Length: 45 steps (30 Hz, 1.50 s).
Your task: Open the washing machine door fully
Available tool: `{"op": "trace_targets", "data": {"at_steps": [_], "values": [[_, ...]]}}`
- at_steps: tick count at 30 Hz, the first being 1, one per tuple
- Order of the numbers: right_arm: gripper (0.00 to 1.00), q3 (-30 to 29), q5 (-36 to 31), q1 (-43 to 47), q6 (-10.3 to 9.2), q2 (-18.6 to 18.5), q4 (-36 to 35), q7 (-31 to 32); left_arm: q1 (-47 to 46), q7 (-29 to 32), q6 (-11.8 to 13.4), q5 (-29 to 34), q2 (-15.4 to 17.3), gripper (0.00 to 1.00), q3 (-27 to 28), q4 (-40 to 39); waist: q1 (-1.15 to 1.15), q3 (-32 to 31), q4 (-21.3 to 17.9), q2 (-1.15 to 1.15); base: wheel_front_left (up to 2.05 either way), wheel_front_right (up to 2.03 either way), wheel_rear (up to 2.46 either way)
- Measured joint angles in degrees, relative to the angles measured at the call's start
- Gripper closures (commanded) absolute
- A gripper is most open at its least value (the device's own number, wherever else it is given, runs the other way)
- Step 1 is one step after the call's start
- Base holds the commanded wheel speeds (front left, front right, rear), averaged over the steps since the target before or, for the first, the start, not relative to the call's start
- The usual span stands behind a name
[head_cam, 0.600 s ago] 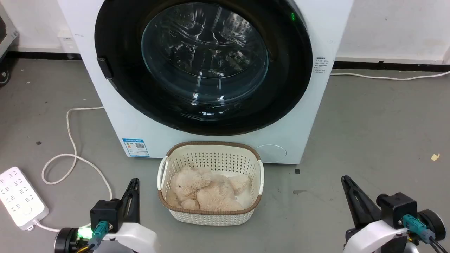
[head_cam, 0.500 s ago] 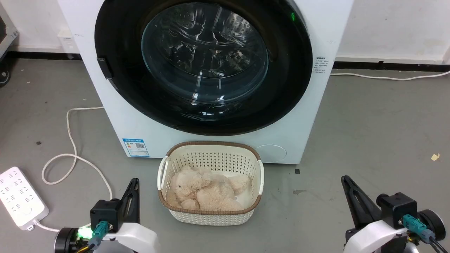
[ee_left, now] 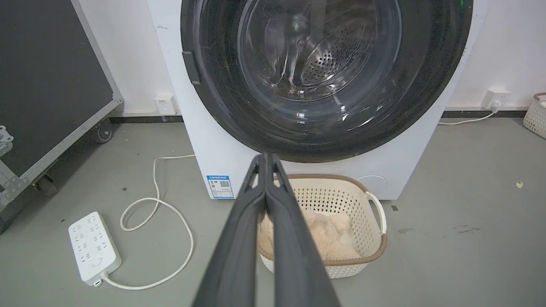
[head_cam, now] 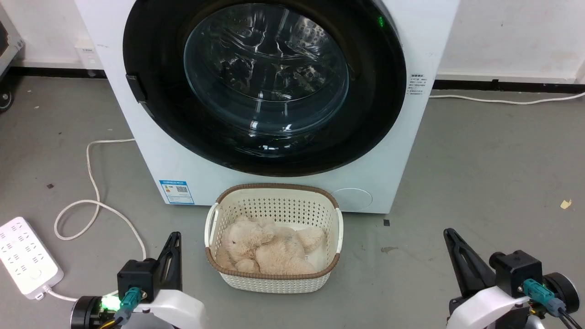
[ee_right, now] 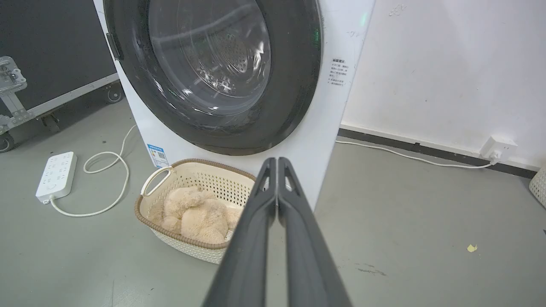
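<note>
Grey floor is seen before the white washing machine (head_cam: 151,151), against whose front the washing machine door (head_cam: 265,77) lies shut, the small black tab (head_cam: 136,87) at its left edge untouched. Nothing is found changed from the earlier head views. The left gripper (head_cam: 174,240) and right gripper (head_cam: 452,237) are held low near the floor's near corners, fingers pressed together on nothing, well apart from the door. Opening is judged not yet begun. A basket (head_cam: 212,224) stands at the machine's foot.
</note>
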Motion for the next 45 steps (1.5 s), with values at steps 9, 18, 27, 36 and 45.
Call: {"op": "trace_targets", "data": {"at_steps": [9, 18, 27, 36, 45], "values": [[1.0, 0.0, 0.0, 0.0, 0.0, 0.0, 0.0, 0.0, 0.0, 0.0, 0.0, 0.0, 0.0, 1.0, 0.0, 0.0, 0.0, 0.0, 0.0, 0.0, 0.0, 0.0, 0.0], [1.0, 0.0, 0.0, 0.0, 0.0, 0.0, 0.0, 0.0, 0.0, 0.0, 0.0, -0.1, 0.0, 1.0, 0.0, 0.0, 0.0, 0.0, 0.0, 0.0, 0.0, 0.0, 0.0], [0.0, -0.1, 0.0, 0.0, 0.0, 0.0, 0.0, -0.3, 0.0, -0.1, 0.1, -0.1, 0.0, 0.0, -0.4, 0.0, 0.0, 0.1, 0.0, 0.0, 0.0, 0.0, 0.0], [0.0, -0.3, 0.1, 0.0, 0.0, 0.0, -0.3, -1.3, 0.0, -1.2, 0.6, -0.1, 0.0, 0.0, -1.4, -0.2, 0.0, 0.6, 0.0, 0.0, 0.0, 0.0, 0.0], [0.0, -0.5, 0.8, -0.4, 0.0, -0.1, -0.4, -2.3, 0.0, -2.4, 1.5, -0.1, 0.3, 0.0, -2.7, -0.7, 0.0, 2.1, 0.1, 0.0, 0.0, 0.0, 0.0]]}}
